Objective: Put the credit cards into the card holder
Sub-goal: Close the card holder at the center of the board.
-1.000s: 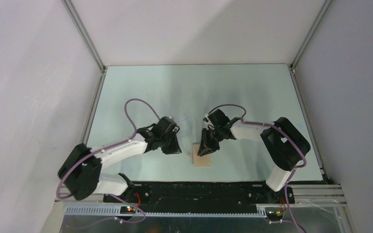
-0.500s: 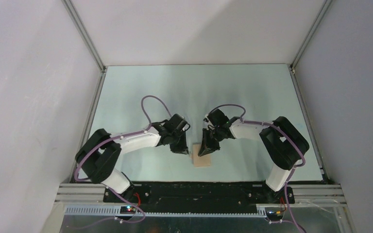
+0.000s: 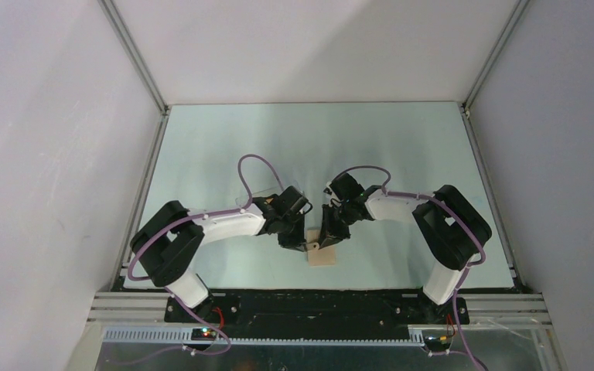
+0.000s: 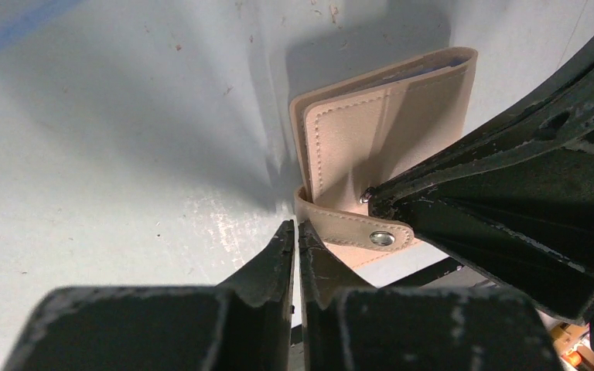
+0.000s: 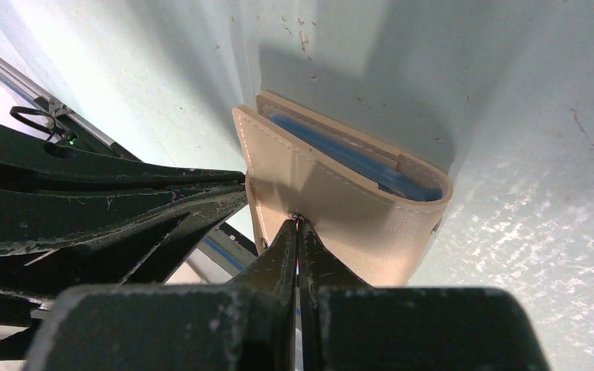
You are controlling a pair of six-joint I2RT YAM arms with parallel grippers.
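The card holder (image 3: 323,255) is a tan bifold wallet lying near the table's front edge, with blue pockets (image 5: 348,158) showing in its fold. Its snap strap (image 4: 356,232) stands loose and curled at the left side. My left gripper (image 4: 295,229) is shut, its tips touching the bend of the strap, and nothing shows between the fingers. My right gripper (image 5: 298,222) is shut too, tips pressed on the wallet's outer face (image 5: 332,201) by the snap stud (image 4: 367,195). In the top view the left gripper (image 3: 299,242) and right gripper (image 3: 328,238) flank the wallet. The credit cards are out of view.
White enclosure walls ring the pale green table (image 3: 402,154). A black rail (image 3: 317,305) with the arm bases runs along the near edge just in front of the wallet. The left arm's purple cable (image 3: 257,166) loops above its wrist.
My left arm has moved a little right to the wallet's left side and its jaws have closed. The right gripper has closed and stayed on the wallet. The strap now stands up.
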